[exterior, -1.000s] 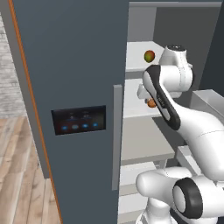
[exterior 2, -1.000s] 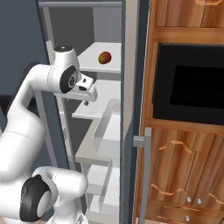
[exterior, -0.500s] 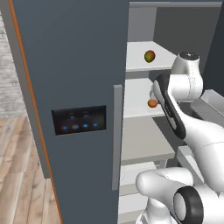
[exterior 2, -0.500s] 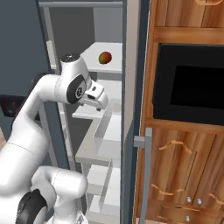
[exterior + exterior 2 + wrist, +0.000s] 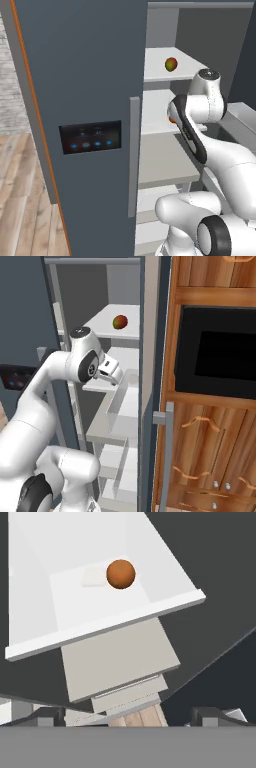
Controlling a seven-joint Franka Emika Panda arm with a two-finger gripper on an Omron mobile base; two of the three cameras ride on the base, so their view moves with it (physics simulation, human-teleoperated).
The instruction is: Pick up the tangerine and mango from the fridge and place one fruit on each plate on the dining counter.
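The fridge point(image 5: 85, 75) stands open, its pale shelves showing. The mango point(image 5: 171, 64), red and yellow-green, lies on the upper shelf point(image 5: 120, 321). One shelf lower rests the tangerine point(image 5: 121, 574), a small plain orange ball; in the left base view the tangerine point(image 5: 171, 120) peeks out behind my forearm. My gripper point(image 5: 116, 376) hangs in front of that second shelf, above and short of the tangerine. Its fingertips point(image 5: 50, 716) stand wide apart, so the gripper point(image 5: 130, 717) is open and holds nothing. The plates and dining counter are out of view.
The fridge door with its blue-lit panel point(image 5: 90, 137) and long handle point(image 5: 134, 155) stands to my left. The other door's bins point(image 5: 120, 406) jut out below my hand. A wood cabinet with a black oven point(image 5: 215, 356) flanks the right side.
My hand has moved forward and slightly down into the fridge toward the second shelf, and its jaws have spread a little wider. The fruits have not moved.
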